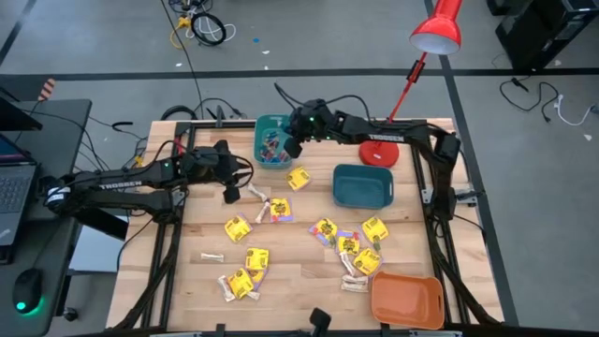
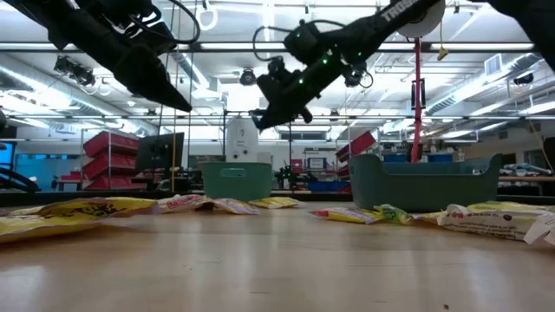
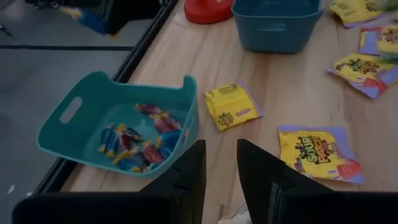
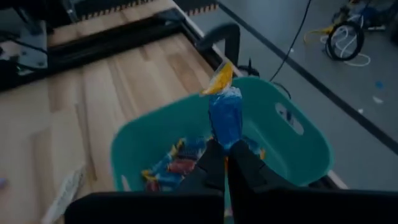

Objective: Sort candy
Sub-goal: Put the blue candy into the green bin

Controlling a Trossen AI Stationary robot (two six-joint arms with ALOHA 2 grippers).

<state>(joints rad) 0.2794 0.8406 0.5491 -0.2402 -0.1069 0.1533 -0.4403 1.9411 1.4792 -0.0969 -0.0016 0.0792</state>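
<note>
— Blue sweet (image 4: 225, 118), where is it?
— Pinched in the right claw (image 4: 226, 163), above the small teal bin (image 4: 298, 146) that holds more small sweets (image 4: 174, 165).
— And the left claw (image 3: 219, 163)?
— Narrowly parted, holding nothing, over the counter (image 3: 267, 81) beside that bin. Yellow packets (image 1: 245, 271) lie scattered across the wood.

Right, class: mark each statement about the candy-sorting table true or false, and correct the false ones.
1. The right hand holds a blue candy above the small teal bin. True.
2. The small teal bin is empty. False: it holds blue and red pieces.
3. The orange bin sits at a table corner. True.
4. The left hand grips a yellow packet. False: nothing shows between its fingers; the packet lies on the table.
</note>
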